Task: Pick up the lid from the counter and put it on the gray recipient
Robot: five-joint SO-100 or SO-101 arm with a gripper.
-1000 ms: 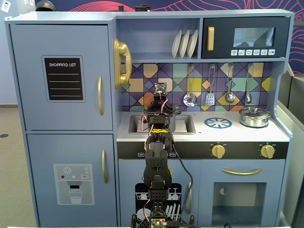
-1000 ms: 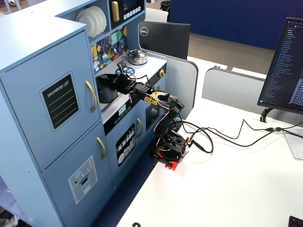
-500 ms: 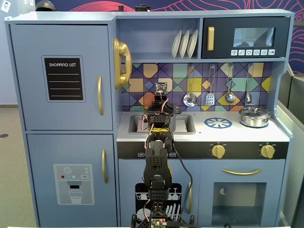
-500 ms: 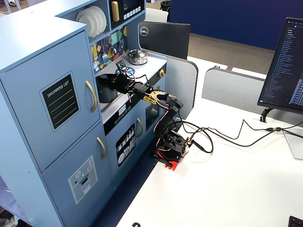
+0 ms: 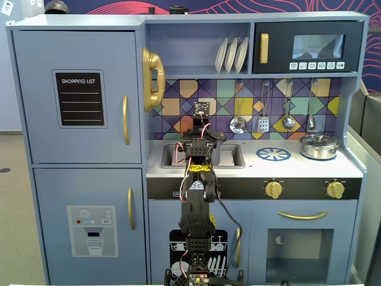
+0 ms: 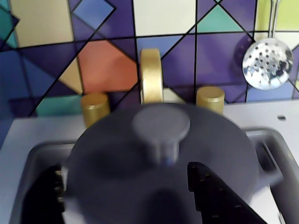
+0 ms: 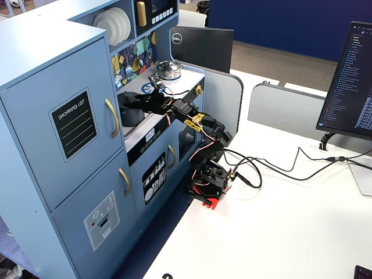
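In a fixed view from the front, the arm [image 5: 196, 202] rises before the toy kitchen [image 5: 77, 179] and reaches over the sink [image 5: 235, 156]. Its own links hide the gripper and whatever lies under it. This view shows the silver pot [image 5: 319, 146] on the right of the counter, with the blue burner [image 5: 273, 154] between it and the sink. The board on the upper door reads "SHOPPING LIST" [image 5: 78, 81].

The wrist view fills that gap: the lid [image 6: 159, 163] — dark gray, matte, with its round knob [image 6: 160, 124] in the centre — lies flat just below the camera. It covers the gray recipient [image 6: 268, 170], of which only a side handle shows at the right, standing in the sink. The gripper [image 6: 126, 196] has its two dark fingers [image 6: 215, 196] spread to either side of the knob, touching neither it nor each other. Behind are the gold tap [image 6: 151, 81] and a hanging skimmer [image 6: 268, 63].

Another fixed view, from the side, shows the arm's base [image 7: 209, 180] on a white desk [image 7: 290, 232] — and the gray recipient's dark wall [image 7: 131, 114] under the wrist. A dark panel behind reads "DELL" [image 7: 177, 38]; the monitor's [image 7: 351, 75] text is too small to read.
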